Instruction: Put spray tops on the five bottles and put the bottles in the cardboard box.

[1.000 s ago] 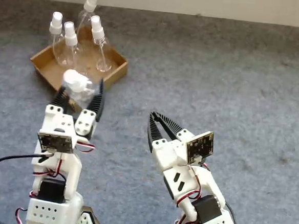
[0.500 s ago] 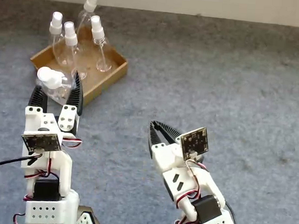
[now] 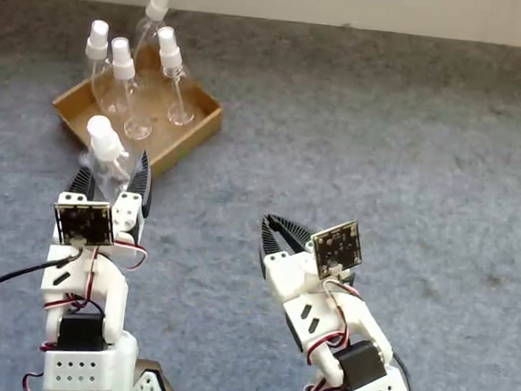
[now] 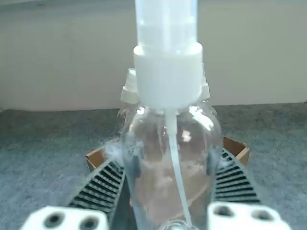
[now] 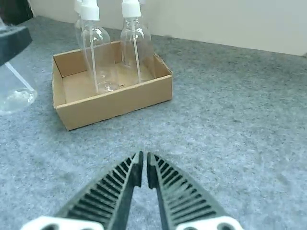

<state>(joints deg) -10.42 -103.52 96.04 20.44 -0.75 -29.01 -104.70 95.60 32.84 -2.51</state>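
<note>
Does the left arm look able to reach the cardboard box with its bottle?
Probably yes. The left gripper holds the bottle upright just short of the cardboard box. Nothing lies between them, and the box's near part looks free.

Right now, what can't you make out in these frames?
- Right wrist view: the top edge cuts the spray tops of the clear bottles standing in the brown cardboard box.
- Left wrist view: the held clear plastic bottle with white spray top is cut off at the top and bottom edges, and hides most of the box and those bottles.
- High view: the left pincer covers the held bottle's base; lifted or resting, cannot tell.
</note>
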